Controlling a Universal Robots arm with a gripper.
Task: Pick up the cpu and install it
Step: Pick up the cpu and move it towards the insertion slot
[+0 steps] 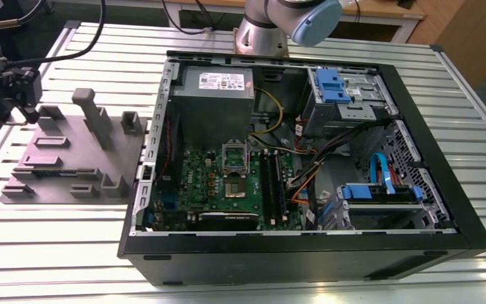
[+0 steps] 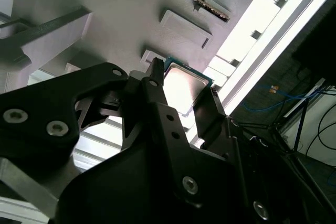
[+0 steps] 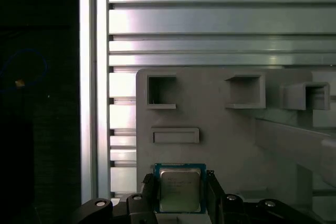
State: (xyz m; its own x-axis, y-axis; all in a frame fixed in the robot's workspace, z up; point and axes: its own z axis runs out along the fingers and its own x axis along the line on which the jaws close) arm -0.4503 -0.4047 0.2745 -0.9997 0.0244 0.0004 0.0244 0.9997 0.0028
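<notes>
The gripper (image 3: 180,196) jaws are closed against two opposite edges of the cpu (image 3: 180,184), holding it over the far left corner of the grey block (image 3: 236,129) on the slatted table (image 3: 210,19).

Glare bleaches the slatted table (image 2: 262,19) beside the grey block (image 2: 105,9) in the second wrist view; beyond the table's edge lies darkness.

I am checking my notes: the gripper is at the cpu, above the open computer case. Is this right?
Not quite. The gripper is at the cpu above the grey block, not the case; the first wrist view shows it.
</notes>
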